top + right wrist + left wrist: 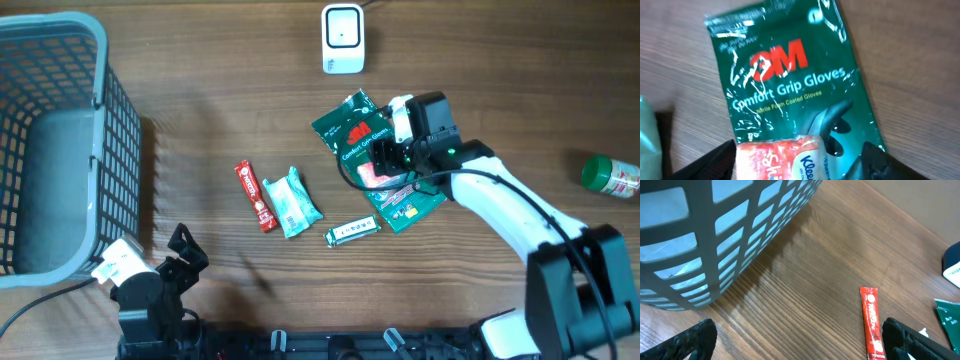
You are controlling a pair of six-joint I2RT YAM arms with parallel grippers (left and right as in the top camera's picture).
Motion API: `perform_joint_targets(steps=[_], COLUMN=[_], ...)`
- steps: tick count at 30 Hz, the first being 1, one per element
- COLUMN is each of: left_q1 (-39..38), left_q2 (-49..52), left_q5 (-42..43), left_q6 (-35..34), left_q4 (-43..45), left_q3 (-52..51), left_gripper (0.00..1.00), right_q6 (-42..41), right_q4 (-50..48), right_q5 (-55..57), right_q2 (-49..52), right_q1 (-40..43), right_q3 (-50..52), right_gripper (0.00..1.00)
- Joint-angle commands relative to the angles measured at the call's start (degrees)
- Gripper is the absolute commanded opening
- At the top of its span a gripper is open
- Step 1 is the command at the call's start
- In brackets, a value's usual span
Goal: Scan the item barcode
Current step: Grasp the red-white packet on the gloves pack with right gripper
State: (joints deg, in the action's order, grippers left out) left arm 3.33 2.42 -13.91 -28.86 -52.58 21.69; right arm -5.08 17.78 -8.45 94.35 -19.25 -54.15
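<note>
L gripper (799, 326): fingers spread wide, nothing btwn them, low over table nr basket (715, 235).
R gripper (799, 150): fingers apart, straddling tissue pack (775, 161); gap on one side, no pinch.
Tissue pack: mid-table, lying on 3M gloves pkg (790, 85).
Scanner (342, 38): far edge, apart from pkg.
Red sachet (870, 320): nr L finger.

A green glove packet (790, 85) lies flat on the wooden table (670, 65). An orange-and-white tissue pack (782, 160) overlaps its near end, between the right gripper's (799, 152) two dark fingers (715, 162), which stand apart on either side.
</note>
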Motion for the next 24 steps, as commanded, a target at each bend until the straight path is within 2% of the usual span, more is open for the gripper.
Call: perform_joint_targets(steps=[1, 3, 6, 10, 14, 18, 21, 24], left_q1=[-0.2, -0.2, -0.2, -0.2, -0.2, -0.2, -0.2, -0.2], left_q2=[-0.2, -0.2, -0.2, -0.2, -0.2, -0.2, -0.2, -0.2], left_q5=[-0.9, -0.9, -0.9, -0.9, -0.9, -0.9, -0.9, -0.9], left_q6=[-0.5, -0.5, -0.5, -0.5, -0.5, -0.5, -0.5, -0.5], left_q4=[0.2, 0.2, 0.2, 0.2, 0.2, 0.2, 0.2, 0.2], left_q3=[-0.4, -0.4, -0.4, -0.4, -0.4, -0.4, -0.4, -0.4], left_gripper=[1.0, 1.0, 1.0, 1.0, 1.0, 1.0, 1.0, 1.0], right_q6=[-1.1, -1.4, -2.7, -4.6, -5.0, -3.4, 3.5, 6.9], right_q4=[0.1, 1.2, 2.4, 3.3, 8.9, 9.7, 9.8, 8.8], right_q5=[-3.7, -3.7, -3.7, -4.5, -5.2, -4.9, -5.0, -5.0], right_q2=[4.9, 6.5, 6.6, 4.7, -0.3, -0.3, 0.6, 2.0], right_q1=[0.1, 0.1, 0.2, 0.2, 0.2, 0.2, 0.2, 0.2], right_q3=[-0.3, -0.3, -0.3, -1.2, -3.7, -3.0, -1.5, 0.0], right_gripper=[0.68, 0.62, 0.63, 0.82, 0.83, 0.83, 0.78, 0.62])
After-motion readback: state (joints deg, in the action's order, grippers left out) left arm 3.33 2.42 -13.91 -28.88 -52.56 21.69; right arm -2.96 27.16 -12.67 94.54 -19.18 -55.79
